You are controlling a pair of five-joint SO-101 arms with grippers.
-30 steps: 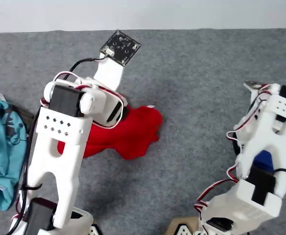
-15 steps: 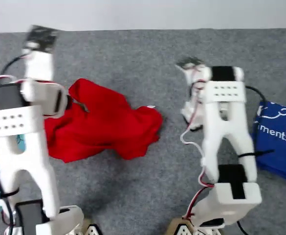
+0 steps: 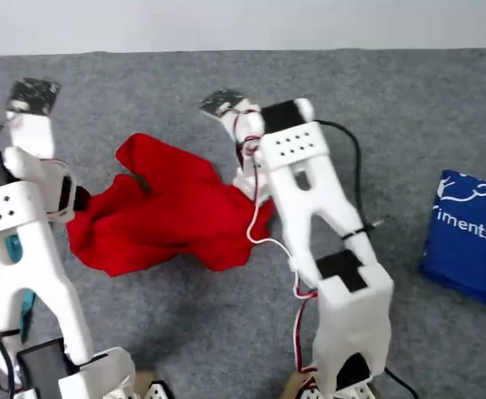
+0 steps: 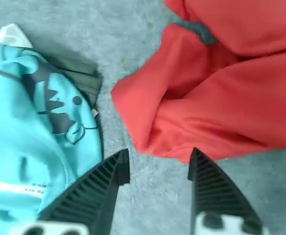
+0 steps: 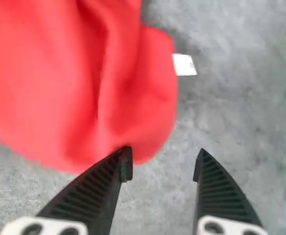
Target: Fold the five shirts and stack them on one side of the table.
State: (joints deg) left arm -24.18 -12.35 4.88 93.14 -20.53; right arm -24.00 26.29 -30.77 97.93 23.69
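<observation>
A crumpled red cotton shirt [image 3: 172,212] lies unfolded in a loose heap on the grey felt-covered table [image 3: 392,125], flanked by two white robot arms, one at each end of the garment. The left gripper [image 4: 158,156] hangs just above the red shirt's bunched edge, its black ridged jaws spread apart and holding nothing, with a fold of red cloth lying just beyond the fingertips. The right gripper [image 5: 164,154] hovers over the opposite end of the red shirt, jaws likewise parted and empty, one finger above the red hem and the other above bare grey felt, near the shirt's small white sewn-in label [image 5: 184,64]. A rumpled turquoise shirt with a dark print [image 4: 30,132] sits just beside the red shirt on the left arm's side, while a folded blue shirt with white lettering [image 3: 471,233] rests well apart from it on the right arm's side. The red shirt looks light, soft and limp, so it will likely sag and bunch when lifted and may drag on the felt. The best hold appears to be a pinch on a single layer at the outer edges, one gripper per end, to spread it flat before folding.
</observation>
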